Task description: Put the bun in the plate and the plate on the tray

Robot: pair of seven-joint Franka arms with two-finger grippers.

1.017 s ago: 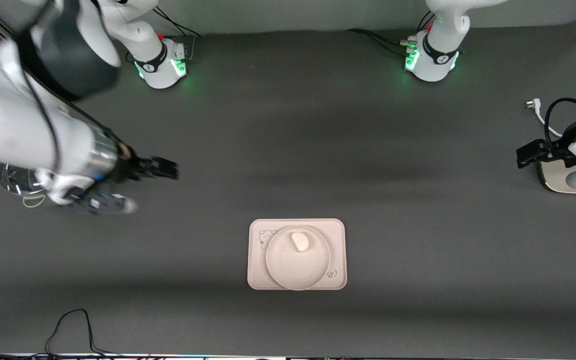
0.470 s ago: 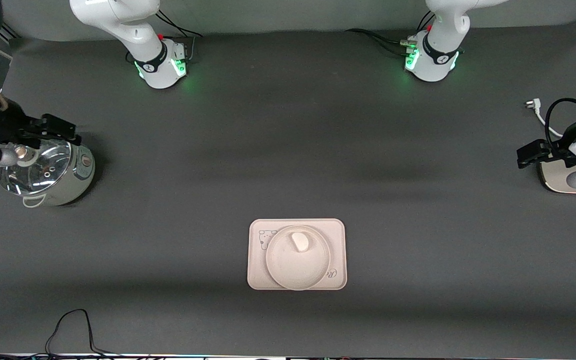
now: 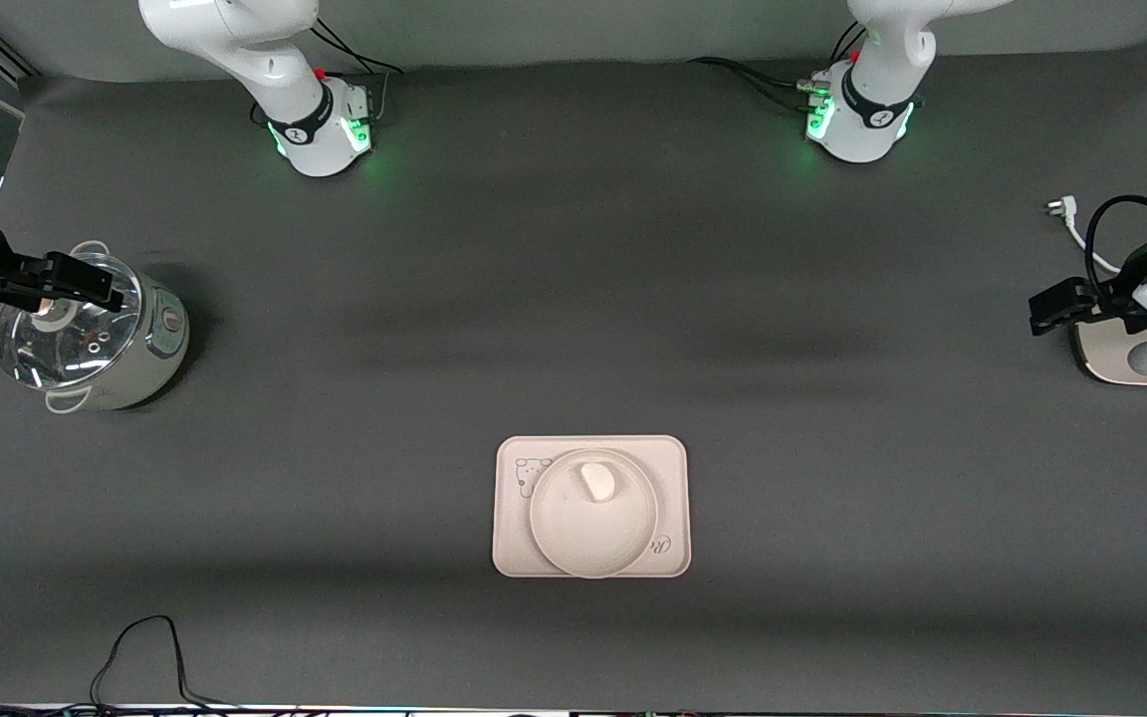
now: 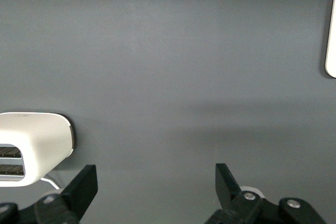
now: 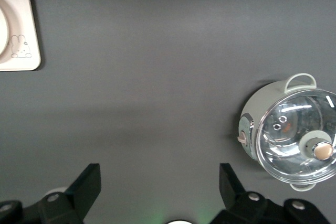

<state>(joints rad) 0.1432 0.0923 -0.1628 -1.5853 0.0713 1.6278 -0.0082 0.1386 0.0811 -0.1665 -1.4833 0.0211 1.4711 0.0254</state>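
The bun point(image 3: 596, 483) lies in the plate point(image 3: 593, 533), and the plate sits on the tray point(image 3: 512, 558) near the bench's point(image 3: 573, 299) middle, so the task looks finished. The right tool point(image 3: 76, 282), spread wide and empty, has drawn back over the pot point(image 3: 150, 349). The left tool point(image 3: 1051, 309), also wide and empty, waits over the toaster point(image 3: 1121, 360), unmoved.

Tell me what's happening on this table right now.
Nothing is being handled. The bun lies in the plate, and the plate sits on the tray, so the job looks done. The right end effector hangs open and empty over a glass-lidded pot at the right arm's end of the table. The left end effector is open and empty too, over a white toaster at the left arm's end.
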